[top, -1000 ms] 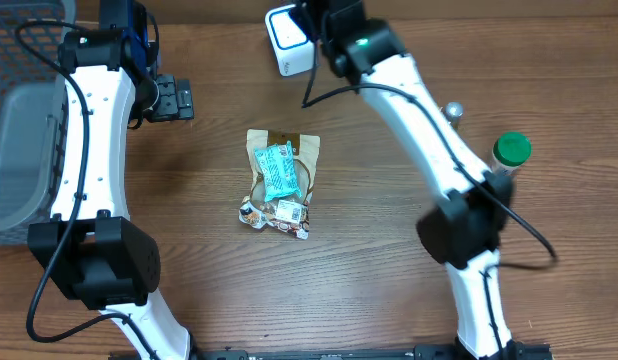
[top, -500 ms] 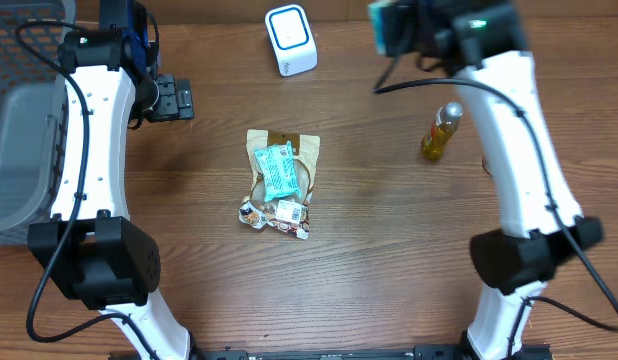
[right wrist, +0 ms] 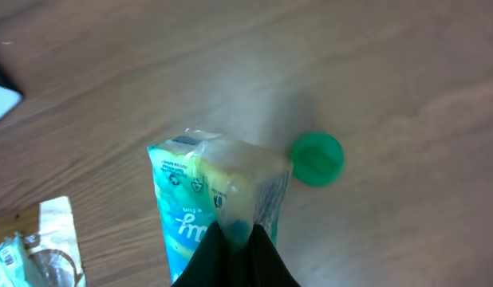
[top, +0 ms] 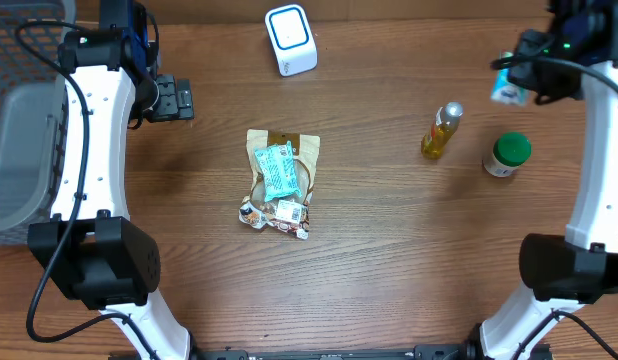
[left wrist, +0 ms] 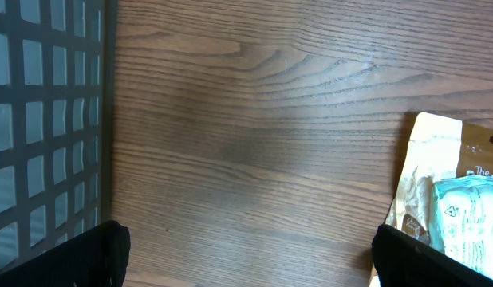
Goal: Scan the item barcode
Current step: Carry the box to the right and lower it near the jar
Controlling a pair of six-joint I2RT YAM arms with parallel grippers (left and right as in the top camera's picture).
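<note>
The right gripper (right wrist: 234, 237) has swung from the white box scanner (top: 290, 40) to the far right, clenched on a teal-and-white plastic packet (right wrist: 207, 191). Its wrist view and the overhead view show that grip, the packet probably held off the table. The left gripper (top: 184, 98) is released.

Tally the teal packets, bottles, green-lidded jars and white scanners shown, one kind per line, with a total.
Teal packets: 2, one teal packet on the tan pouch, one held packet in the right gripper
Bottles: 1, the yellow bottle
Green-lidded jars: 1, the green-lidded jar
White scanners: 1, the white scanner
Total: 5
</note>
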